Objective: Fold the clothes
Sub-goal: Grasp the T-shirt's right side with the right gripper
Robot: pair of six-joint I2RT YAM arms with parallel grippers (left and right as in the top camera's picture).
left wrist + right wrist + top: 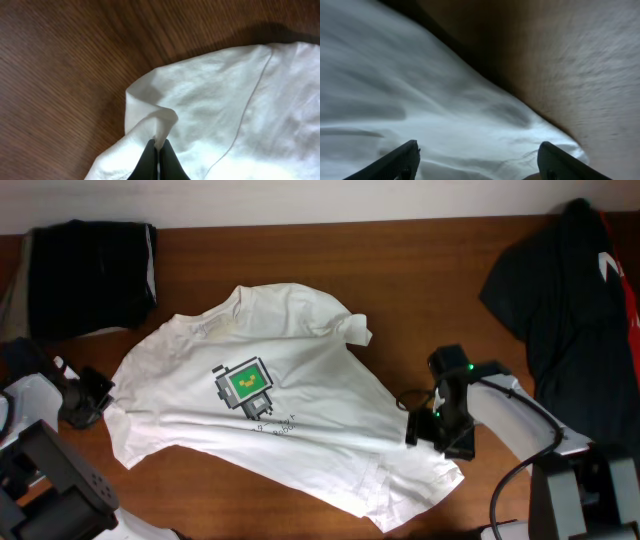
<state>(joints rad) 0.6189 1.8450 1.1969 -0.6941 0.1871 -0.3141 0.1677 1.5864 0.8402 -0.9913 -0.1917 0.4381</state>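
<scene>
free: table (425,285) between T-shirt (320,405) and black garment (560,310) | obstacle: folded bundle (90,275)

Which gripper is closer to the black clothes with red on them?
Right. The right gripper is near the black garment; the left gripper pinches the far sleeve of the white T-shirt.

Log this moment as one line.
stage: pre-fold | white T-shirt: spread, print up, unfolded | left gripper: jaws shut on its edge | right gripper: jaws open over opposite edge

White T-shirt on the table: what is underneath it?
The white short-sleeved T-shirt of thin cloth lies on the brown wooden table; anything beneath the cloth is covered and cannot be seen.
</scene>
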